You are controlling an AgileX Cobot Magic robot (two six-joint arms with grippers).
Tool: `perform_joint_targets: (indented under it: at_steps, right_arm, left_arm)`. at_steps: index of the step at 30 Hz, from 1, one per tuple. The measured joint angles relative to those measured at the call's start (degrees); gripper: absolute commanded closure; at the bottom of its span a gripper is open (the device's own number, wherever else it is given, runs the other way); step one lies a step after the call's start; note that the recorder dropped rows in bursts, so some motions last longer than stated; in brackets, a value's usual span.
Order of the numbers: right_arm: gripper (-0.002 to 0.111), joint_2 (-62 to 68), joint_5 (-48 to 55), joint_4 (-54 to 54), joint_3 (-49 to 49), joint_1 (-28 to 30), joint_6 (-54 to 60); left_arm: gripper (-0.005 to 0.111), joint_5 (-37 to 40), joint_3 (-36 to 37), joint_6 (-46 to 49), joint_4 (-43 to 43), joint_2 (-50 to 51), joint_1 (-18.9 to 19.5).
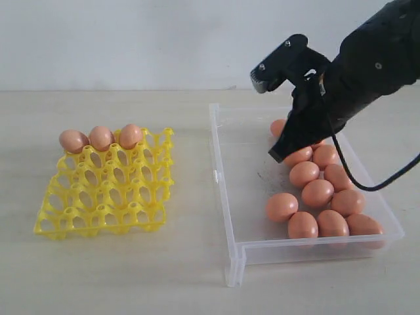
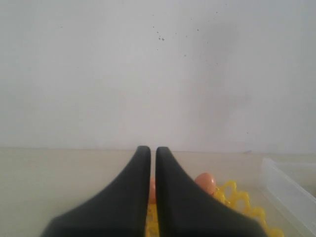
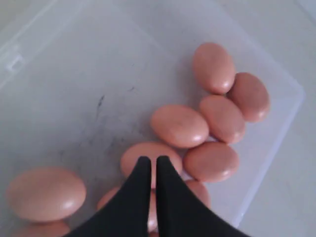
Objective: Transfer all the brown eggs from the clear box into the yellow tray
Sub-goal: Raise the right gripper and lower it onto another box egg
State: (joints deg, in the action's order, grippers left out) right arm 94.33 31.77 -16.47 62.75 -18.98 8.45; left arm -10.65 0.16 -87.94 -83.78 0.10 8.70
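Several brown eggs (image 1: 317, 192) lie along the right side of the clear box (image 1: 239, 197). Three more brown eggs (image 1: 100, 137) sit in the back row of the yellow tray (image 1: 105, 197) at the left. My right gripper (image 1: 277, 156) hangs just over the eggs at the back of the box. In the right wrist view its jaws (image 3: 153, 160) are shut with nothing between them, their tips above one egg (image 3: 148, 155). The left gripper (image 2: 153, 148) is shut and empty, with an egg (image 2: 205, 182) and the yellow tray (image 2: 237, 197) just beyond it.
Most of the box's left half is bare floor with dark scuff marks (image 3: 100, 102). A corner of the clear box (image 2: 286, 187) shows in the left wrist view. A black cable (image 1: 367, 187) loops from the right arm over the box's right side. A white wall stands behind the table.
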Motion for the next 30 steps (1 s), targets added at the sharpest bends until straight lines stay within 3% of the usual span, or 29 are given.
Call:
perform_joint_targets:
  at_steps: [5, 8, 18, 25, 27, 30]
  right_arm:
    - [0.108, 0.38, 14.62, 14.04, 0.6, 0.47, 32.94]
    - [0.108, 0.38, 21.11, 16.0, 0.73, 0.47, 48.03]
    - [0.108, 0.38, 7.07, 17.33, 1.1, 0.52, 55.58]
    - [0.107, 2.18, 10.14, 17.83, 1.1, 0.52, 64.7]
    - [0.1, 3.53, 10.5, 18.67, 1.1, 0.52, 65.09]
    - [0.077, 5.51, 10.61, 20.11, 1.1, 0.52, 65.48]
  left_arm:
    - [0.103, -0.53, 0.0, 0.0, 0.0, 0.0, 0.0]
    - [0.103, -0.53, 0.0, 0.0, 0.0, 0.0, 0.0]
    - [0.103, -0.53, 0.0, 0.14, 0.0, 0.0, 0.0]
    - [0.103, -0.53, 0.0, 0.14, -0.1, 0.0, 0.0]
    - [0.103, -0.77, 0.0, 0.18, -0.1, 0.0, 0.0]
    - [0.103, -0.9, 0.0, 0.18, -0.22, 0.0, 0.0]
